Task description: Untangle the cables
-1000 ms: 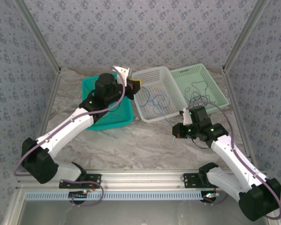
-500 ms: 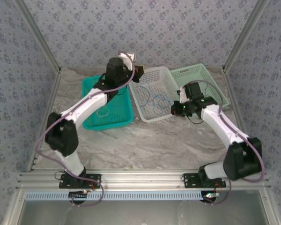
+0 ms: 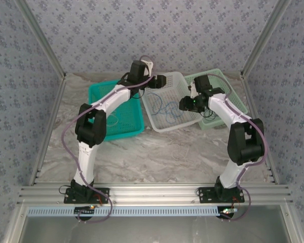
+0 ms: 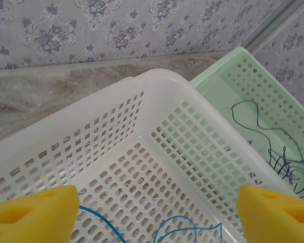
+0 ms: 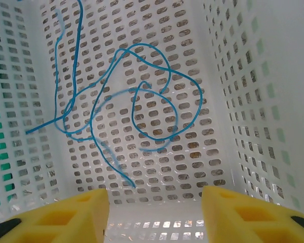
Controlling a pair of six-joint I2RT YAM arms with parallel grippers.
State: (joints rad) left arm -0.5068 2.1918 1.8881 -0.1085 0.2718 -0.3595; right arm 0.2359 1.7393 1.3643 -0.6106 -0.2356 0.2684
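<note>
At the near edge of the table ran a ribbed aluminium rail with both arm bases bolted on it. Beyond it lay the grey-white marbled table top, bare across its middle. Three perforated plastic baskets stood in a row along the far edge. A teal one was toward the far left corner, a white one in the middle, and a pale green one toward the far right corner. Blue-grey patterned walls closed the space on three sides, with metal posts at the corners.

From above, the left gripper hung over the white basket's far rim and the right gripper over its right side. The thin bright blue cable lay looped on that basket's floor. A faint pale loop, too small to make out well, lay in the teal basket.

The left wrist camera made plain the thin black cable. It lay in a loose tangle on the green basket's floor, apart from the blue one. The same camera showed the left gripper's yellow fingers spread wide with nothing between them.

The right wrist camera gave the blue cable's shape, several overlapping loops with one long strand running toward the basket's far end. The right gripper's yellow fingers stood apart above it, clear of the cable and holding nothing.
</note>
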